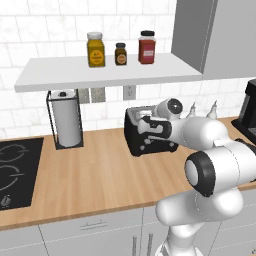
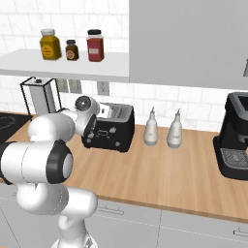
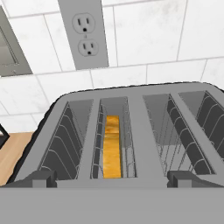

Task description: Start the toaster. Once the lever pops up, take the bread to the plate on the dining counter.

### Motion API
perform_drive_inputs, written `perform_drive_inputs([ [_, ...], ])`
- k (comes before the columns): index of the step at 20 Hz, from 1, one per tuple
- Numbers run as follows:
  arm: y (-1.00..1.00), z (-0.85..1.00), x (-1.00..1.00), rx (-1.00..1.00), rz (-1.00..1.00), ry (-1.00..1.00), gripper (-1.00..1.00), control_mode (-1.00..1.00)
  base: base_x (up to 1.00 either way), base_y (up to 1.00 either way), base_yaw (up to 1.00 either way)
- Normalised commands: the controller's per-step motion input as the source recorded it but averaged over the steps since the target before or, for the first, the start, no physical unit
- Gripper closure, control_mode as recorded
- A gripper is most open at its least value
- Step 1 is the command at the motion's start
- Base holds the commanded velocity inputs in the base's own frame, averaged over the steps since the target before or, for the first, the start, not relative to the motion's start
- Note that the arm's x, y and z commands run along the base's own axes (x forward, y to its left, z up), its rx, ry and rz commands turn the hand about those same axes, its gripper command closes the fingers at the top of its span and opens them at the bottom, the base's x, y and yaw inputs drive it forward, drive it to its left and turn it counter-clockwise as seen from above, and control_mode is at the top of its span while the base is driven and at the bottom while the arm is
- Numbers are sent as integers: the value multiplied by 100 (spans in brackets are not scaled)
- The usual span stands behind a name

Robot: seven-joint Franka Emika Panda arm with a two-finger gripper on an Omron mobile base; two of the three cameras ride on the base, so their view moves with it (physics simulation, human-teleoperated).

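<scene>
White tiles back a long wooden desk (image 1: 100, 175), and on it, against the wall, stands the toaster (image 2: 110, 128), one black box with rounded corners. Its long side runs along the wall, its front controls face out across the desk, and its slots open upward. From my hand camera I look down into the toaster's grey top and count wire-caged slots side by side, each running away from me toward the wall. One slice of bread (image 3: 112, 146) sits on edge in the second slot from the left, its golden crust edge up and its length lying along the slot, toward the tiled wall. My fingers (image 3: 113, 178) are spread wide apart, holding nothing, their two dark tips showing just above the near rim of the toaster. Around it I count one paper towel roll (image 1: 66, 124) in a wire stand to the left, one black cooktop (image 1: 15, 172) beyond that, two small white bottles (image 2: 162, 130) to the right, and one black coffee machine (image 2: 237, 135) at the far right. Above, one white shelf (image 1: 107, 72) carries three jars (image 1: 120, 50), and wall outlets sit beneath it.
</scene>
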Motion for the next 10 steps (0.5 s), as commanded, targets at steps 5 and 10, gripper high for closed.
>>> perform_drive_inputs([
  [5,0,0,0,0,0,0,-100,-100,0,0,0],
  [10,0,0,0,0,0,0,-100,-100,0,0,0],
])
